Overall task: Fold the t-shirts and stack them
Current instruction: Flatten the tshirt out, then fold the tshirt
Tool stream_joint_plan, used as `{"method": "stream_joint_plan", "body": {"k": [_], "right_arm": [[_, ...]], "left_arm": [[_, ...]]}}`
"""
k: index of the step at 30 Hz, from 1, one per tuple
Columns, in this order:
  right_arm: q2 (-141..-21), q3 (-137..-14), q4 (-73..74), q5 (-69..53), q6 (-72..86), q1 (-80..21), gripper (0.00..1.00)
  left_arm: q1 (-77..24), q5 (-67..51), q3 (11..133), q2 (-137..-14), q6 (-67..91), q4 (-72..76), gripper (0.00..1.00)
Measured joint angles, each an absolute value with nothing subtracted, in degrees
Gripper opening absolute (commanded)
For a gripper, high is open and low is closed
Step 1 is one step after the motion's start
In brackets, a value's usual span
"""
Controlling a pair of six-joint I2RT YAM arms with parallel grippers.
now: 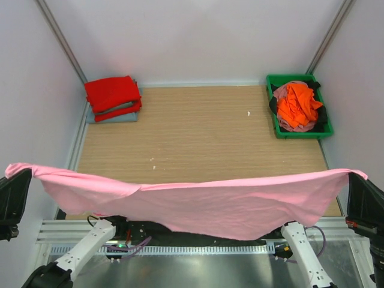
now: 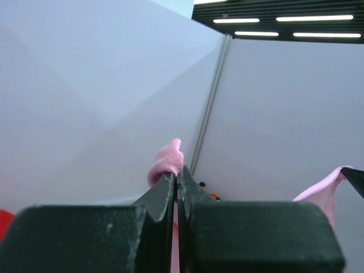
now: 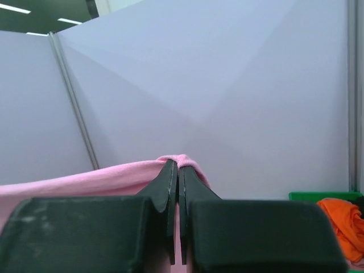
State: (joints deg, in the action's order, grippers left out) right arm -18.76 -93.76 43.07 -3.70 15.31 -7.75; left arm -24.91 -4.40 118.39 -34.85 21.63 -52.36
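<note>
Our left gripper (image 2: 177, 173) and right gripper (image 3: 177, 166) are each clamped shut on an end of the pink shirt (image 1: 204, 207), which hangs stretched between them above the near edge of the table (image 1: 198, 132), sagging in the middle. From that sag we judge it light, limp cloth that drapes and creases freely, best pinched at corners or hem and held taut. The red shirt (image 1: 111, 91) lies folded far left, and the orange shirt (image 1: 300, 102) is crumpled in the bin (image 1: 300, 133).
</note>
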Motion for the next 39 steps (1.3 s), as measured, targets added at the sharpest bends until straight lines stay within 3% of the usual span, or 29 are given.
{"method": "stream_joint_plan", "body": {"k": [8, 13, 18, 20, 21, 22, 24, 25, 27, 30, 39], "right_arm": [[-27.59, -93.43, 39.07, 7.46, 13.63, -8.14, 0.01], [-45.78, -85.95, 33.04, 13.26, 13.37, -8.14, 0.01], [-71.96, -75.64, 26.22, 15.86, 13.43, -8.14, 0.01], [-82.67, -74.85, 25.19, 16.01, 13.63, -8.14, 0.44], [-89.38, -75.94, 25.45, 16.34, 13.61, -8.14, 0.59], [-93.82, -77.43, 25.69, 16.51, 13.78, -8.14, 0.75], [-104.64, -85.10, 30.13, 17.54, 13.45, -8.16, 0.84], [-109.56, -90.19, 31.81, 18.37, 13.30, -8.16, 0.94], [-114.06, -95.79, 32.53, 19.18, 13.06, -8.21, 1.00], [-111.83, -97.19, 34.76, 19.88, 12.99, -8.47, 1.00], [-90.61, -90.65, 34.68, 15.53, 15.46, -12.86, 0.98]], "left_arm": [[-23.62, -6.42, 123.61, -48.40, 20.36, -48.10, 0.00], [-23.55, -0.45, 120.36, -65.54, 17.98, -46.92, 0.00], [-17.15, -1.41, 114.26, -87.20, 17.58, -44.80, 0.01], [-14.22, -1.78, 114.56, -98.32, 17.89, -44.58, 0.27], [-12.67, -1.93, 117.99, -106.89, 18.35, -46.33, 0.47], [-11.77, -2.13, 121.23, -113.03, 18.61, -47.53, 0.58], [-10.07, -3.14, 132.99, -128.27, 20.14, -52.95, 0.73], [-9.58, -3.49, 138.45, -134.74, 20.86, -54.35, 0.83], [-9.10, -3.73, 141.29, -140.29, 21.56, -56.58, 0.92], [-10.04, -3.62, 133.21, -136.40, 22.28, -56.25, 0.96], [-16.05, -4.99, 101.23, -92.44, 23.59, -48.80, 0.93]]}}
